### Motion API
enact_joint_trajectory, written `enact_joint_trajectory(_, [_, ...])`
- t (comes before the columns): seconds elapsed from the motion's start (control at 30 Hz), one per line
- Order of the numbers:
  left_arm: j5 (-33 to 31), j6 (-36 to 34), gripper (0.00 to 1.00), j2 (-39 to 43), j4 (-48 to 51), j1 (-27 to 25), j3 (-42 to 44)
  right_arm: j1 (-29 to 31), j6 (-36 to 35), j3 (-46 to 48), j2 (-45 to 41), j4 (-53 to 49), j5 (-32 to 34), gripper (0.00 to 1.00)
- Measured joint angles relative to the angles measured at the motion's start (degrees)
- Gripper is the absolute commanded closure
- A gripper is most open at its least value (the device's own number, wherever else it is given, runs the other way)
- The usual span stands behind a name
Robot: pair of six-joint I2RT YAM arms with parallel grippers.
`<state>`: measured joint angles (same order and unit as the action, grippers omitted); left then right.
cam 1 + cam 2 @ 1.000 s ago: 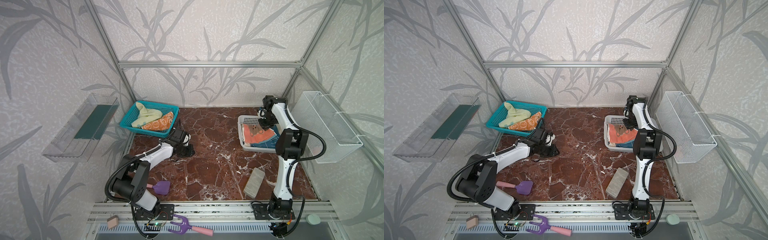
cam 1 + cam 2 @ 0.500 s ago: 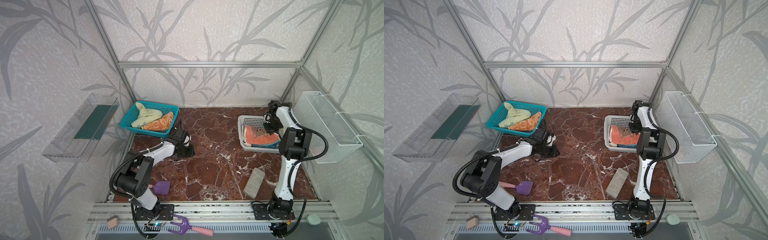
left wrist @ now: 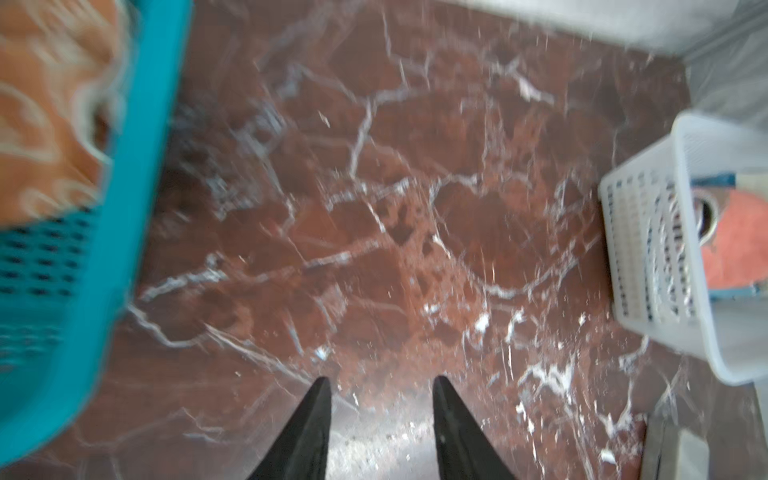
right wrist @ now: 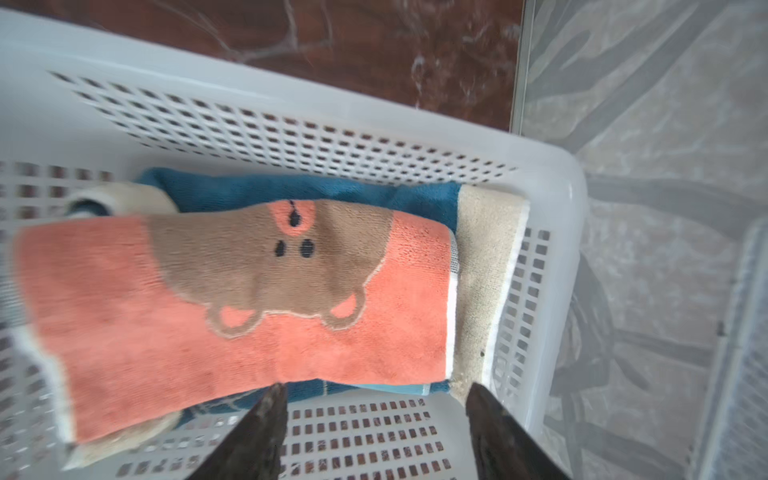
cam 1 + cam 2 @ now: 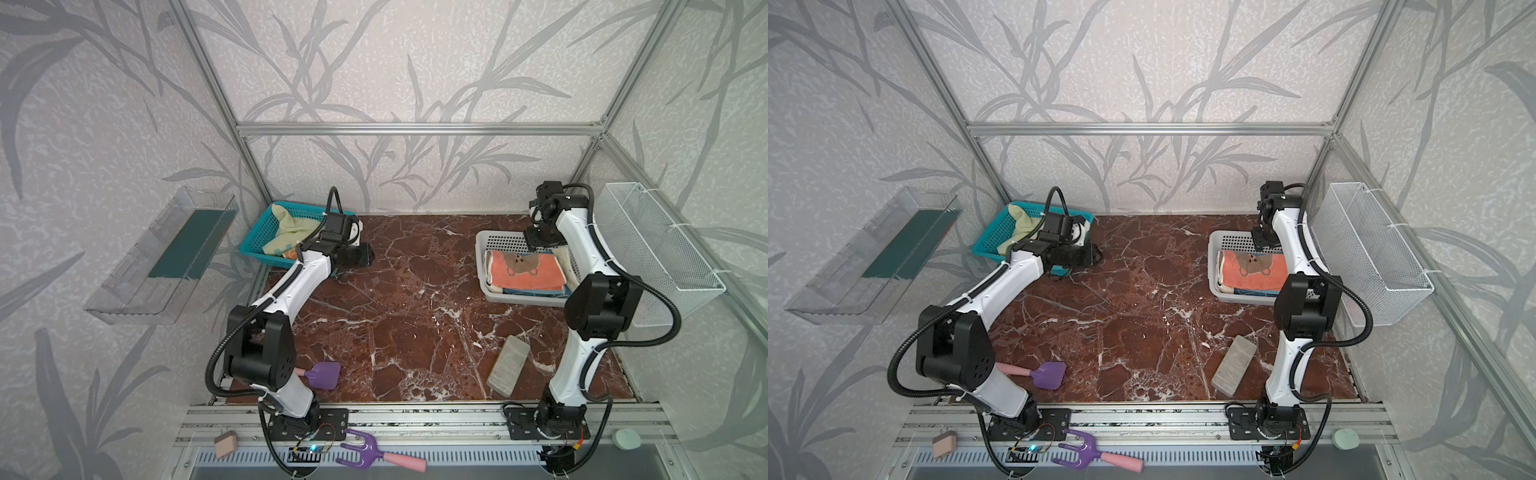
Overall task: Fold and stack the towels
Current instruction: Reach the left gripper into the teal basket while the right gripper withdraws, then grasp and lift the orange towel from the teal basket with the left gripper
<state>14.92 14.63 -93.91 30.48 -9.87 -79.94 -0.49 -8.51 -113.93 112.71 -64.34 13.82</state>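
Observation:
The salmon bear towel [image 5: 525,272] [image 5: 1254,272] [image 4: 249,311] lies folded in the white basket [image 5: 482,257] [image 4: 291,104], on top of the blue-and-cream towel [image 4: 291,189]. My right gripper [image 5: 540,245] [image 5: 1264,243] [image 4: 376,390] hangs open over the basket's far end, just off the salmon towel's edge, holding nothing. The teal basket [image 5: 253,245] [image 5: 988,241] holds the pale yellow towel [image 5: 291,228] and the orange towel [image 3: 50,124], both crumpled. My left gripper [image 5: 365,259] [image 5: 1094,255] [image 3: 382,384] is open and empty over the marble floor beside the teal basket.
A grey block [image 5: 508,370] lies near the front right, by the right arm's base. A purple shovel [image 5: 322,374] sits at the front left. A wire basket [image 5: 660,245] hangs on the right wall and a clear shelf [image 5: 166,257] on the left wall.
My right gripper has opened and let go of the salmon towel, which now lies flat in the white basket. My left gripper has opened wider and risen beside the teal basket.

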Motion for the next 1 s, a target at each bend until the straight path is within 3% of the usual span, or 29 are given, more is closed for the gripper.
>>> enact_joint_trajectory(0.13, [-6.4,-2.2,0.46,-5.6,2.0,4.8,-10.3,5.3,1.2,0.3,-2.2,2.7,-3.2,0.31])
enact_joint_trajectory(0.33, [-12.0,-6.5,0.43,-23.3,8.0,11.7,-28.5,14.7,3.5,6.7,-2.7,11.4,-11.1,0.31])
enact_joint_trajectory(0.57, [-5.2,-8.5,0.4,-43.2,17.7,14.7,-50.5,21.7,4.4,8.2,0.1,16.6,-17.0,0.31])
enact_joint_trajectory(0.8, [1.2,-6.4,0.35,-51.3,18.4,14.4,-54.3,22.0,5.5,4.2,7.0,16.1,-19.3,0.32])
enact_joint_trajectory(0.83, [1.6,-5.9,0.4,-52.0,18.4,14.4,-54.3,22.1,5.6,4.0,7.5,16.1,-19.5,0.32])
enact_joint_trajectory(0.9, [1.9,-5.3,0.72,-52.9,18.2,14.4,-54.3,22.4,5.7,4.0,8.1,15.8,-19.7,0.32])
enact_joint_trajectory(0.97, [2.8,-5.0,0.96,-52.8,18.5,14.7,-54.7,22.9,5.7,4.0,8.1,15.6,-19.9,0.32])
enact_joint_trajectory(1.0, [3.3,-5.0,1.0,-52.6,18.7,14.9,-54.8,23.1,5.7,3.9,8.1,15.6,-19.9,0.32])
